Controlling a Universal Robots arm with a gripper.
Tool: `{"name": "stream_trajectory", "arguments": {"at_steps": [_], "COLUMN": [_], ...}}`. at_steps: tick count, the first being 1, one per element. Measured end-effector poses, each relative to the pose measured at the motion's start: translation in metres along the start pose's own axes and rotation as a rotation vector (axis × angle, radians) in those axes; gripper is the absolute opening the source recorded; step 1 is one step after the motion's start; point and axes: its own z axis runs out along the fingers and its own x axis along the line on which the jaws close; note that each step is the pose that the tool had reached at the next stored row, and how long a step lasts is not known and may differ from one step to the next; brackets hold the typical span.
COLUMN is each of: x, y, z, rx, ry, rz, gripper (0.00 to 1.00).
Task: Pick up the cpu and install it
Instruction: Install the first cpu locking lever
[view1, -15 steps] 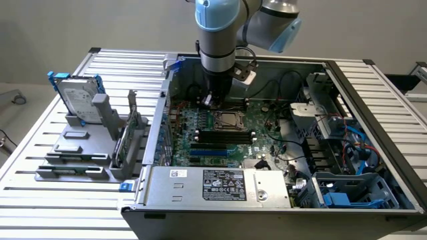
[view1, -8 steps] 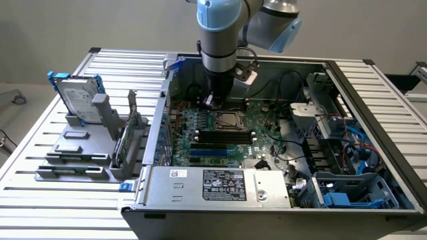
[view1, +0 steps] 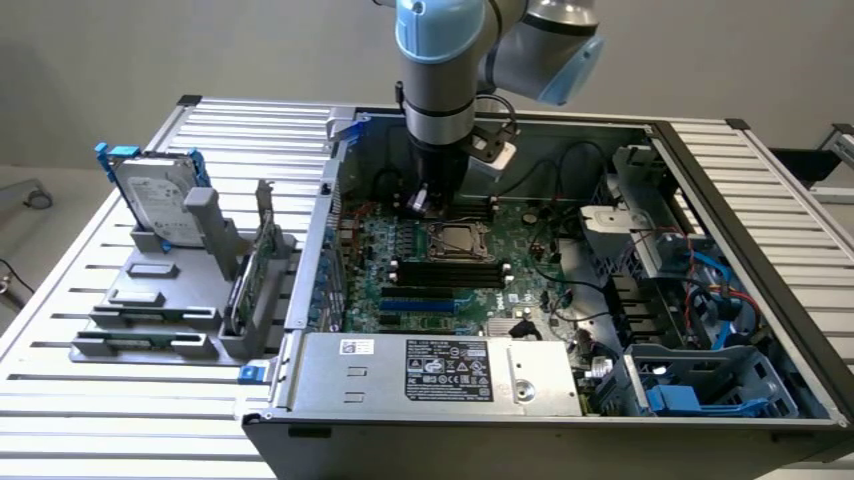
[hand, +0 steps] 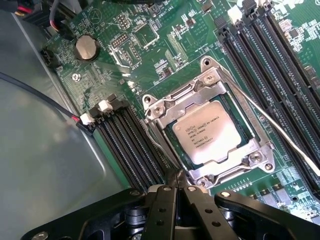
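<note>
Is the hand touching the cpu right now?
Apart. In the wrist view the shut hand ends at the socket frame edge, with metal showing between it and the cpu.

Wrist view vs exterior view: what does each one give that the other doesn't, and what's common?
Wrist: print on the cpu lid, the shut gripper tips by the socket corner. Exterior: the hard drive in its grey rack outside the case, the power supply. Both: cpu seated in the socket, green board, black memory slots.
</note>
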Motion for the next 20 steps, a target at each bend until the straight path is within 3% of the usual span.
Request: {"name": "stream_trajectory", "arguments": {"at_steps": [20], "x": [0.0036], "y": [0.0012], "z": [0.0017], "rx": [-0.003], "ry": [-0.002], "rz": [0.012], "gripper": [0.11]}}
